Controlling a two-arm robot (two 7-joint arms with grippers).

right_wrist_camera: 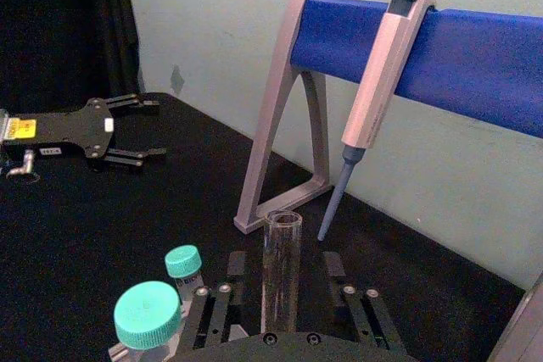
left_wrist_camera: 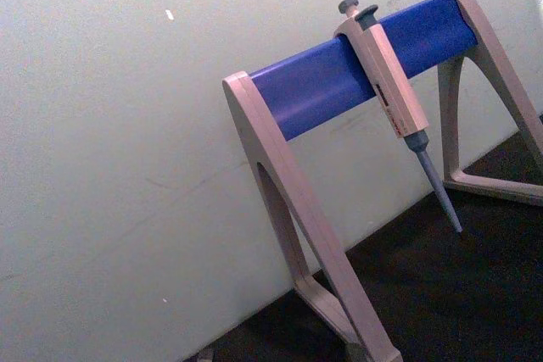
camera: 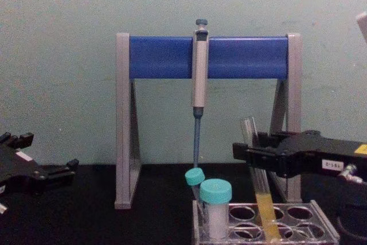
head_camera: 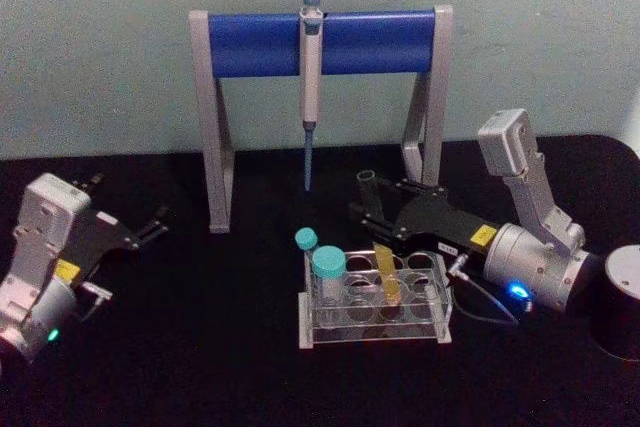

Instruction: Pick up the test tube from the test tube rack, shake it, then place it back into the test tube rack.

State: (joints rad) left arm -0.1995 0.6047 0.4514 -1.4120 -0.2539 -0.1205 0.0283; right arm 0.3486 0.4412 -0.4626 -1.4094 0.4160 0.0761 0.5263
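Chest view: nearest the front table edge, test tube rack [camera: 321, 228] with test tube [camera: 261, 190] leaning in a right-side hole, yellow liquid low. Teal-capped tubes [camera: 215, 199] at the left end. Right gripper [camera: 243, 152] straddling the tube's upper part, unclamped, gaps either side. Left gripper [right_wrist_camera: 157, 129] parked far left, spread wide, bare black table between. Behind: stand [camera: 166, 55], pipette [camera: 199, 73] hanging.

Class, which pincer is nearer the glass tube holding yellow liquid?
Right. The right pincer straddles the tube near its top; the left pincer sits far off to its left.
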